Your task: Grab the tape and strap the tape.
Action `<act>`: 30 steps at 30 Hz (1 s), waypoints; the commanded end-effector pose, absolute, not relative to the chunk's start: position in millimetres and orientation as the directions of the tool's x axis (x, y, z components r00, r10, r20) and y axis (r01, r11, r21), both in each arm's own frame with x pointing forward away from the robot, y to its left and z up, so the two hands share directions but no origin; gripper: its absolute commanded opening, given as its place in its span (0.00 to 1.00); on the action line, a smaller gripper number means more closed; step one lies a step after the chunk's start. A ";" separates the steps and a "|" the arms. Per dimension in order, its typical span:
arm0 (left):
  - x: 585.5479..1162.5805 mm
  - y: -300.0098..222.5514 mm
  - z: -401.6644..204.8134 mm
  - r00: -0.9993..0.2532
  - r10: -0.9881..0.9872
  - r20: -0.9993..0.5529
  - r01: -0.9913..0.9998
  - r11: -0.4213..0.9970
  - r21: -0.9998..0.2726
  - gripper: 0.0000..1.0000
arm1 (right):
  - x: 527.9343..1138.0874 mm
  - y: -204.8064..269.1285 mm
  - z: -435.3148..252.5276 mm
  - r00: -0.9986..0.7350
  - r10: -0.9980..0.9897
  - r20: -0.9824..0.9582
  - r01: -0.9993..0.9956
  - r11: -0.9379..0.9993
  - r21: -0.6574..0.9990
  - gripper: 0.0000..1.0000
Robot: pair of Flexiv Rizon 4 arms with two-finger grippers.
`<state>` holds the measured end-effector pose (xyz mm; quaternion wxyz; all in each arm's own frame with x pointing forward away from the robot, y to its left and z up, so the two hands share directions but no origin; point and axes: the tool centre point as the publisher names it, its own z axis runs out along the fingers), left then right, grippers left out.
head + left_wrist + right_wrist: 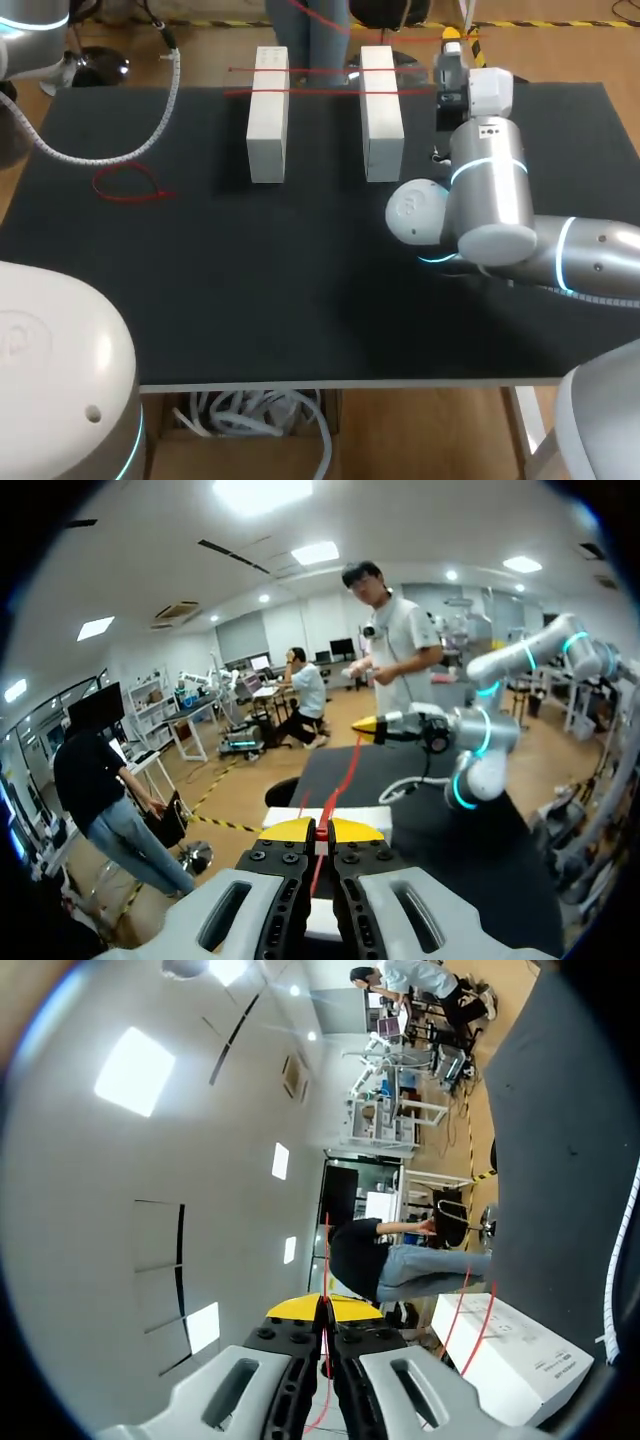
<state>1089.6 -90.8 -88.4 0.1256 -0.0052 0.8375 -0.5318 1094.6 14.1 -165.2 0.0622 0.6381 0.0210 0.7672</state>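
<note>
Black bench [300,300] carries two white blocks [267,115] side by side, red tape [320,70] strung taut across both tops, left hand [318,830] and right hand [322,1310] each pinching another red strip, loose red loop [130,185] lying apart near the bench's left edge.

- Red tape [320,70]: a thin strip drawn taut in two near-parallel strands over the tops of both boxes, near the table's far edge. Another red strip is pinched between the left gripper [322,830] fingertips and those of the right gripper [325,1308].
- Left white box [268,120] and right white box [381,115]: oblong, lying flat, side by side but apart.
- Loose red tape loop [130,185]: slack, flat, near the left edge.
</note>
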 end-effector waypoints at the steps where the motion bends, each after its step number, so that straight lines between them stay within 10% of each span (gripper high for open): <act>1: 1089.0 -95.6 -86.6 -0.978 -0.005 -0.207 0.156 0.639 -0.754 0.00 | 1095.0 12.7 -167.4 -0.174 0.130 0.976 -0.061 -0.991 0.121 0.00; 30: 1093.8 -109.1 -92.6 -0.969 0.090 -0.229 0.211 0.784 -0.584 0.00 | 1094.9 18.5 -172.2 -0.178 0.165 0.970 -0.016 -0.986 0.165 0.00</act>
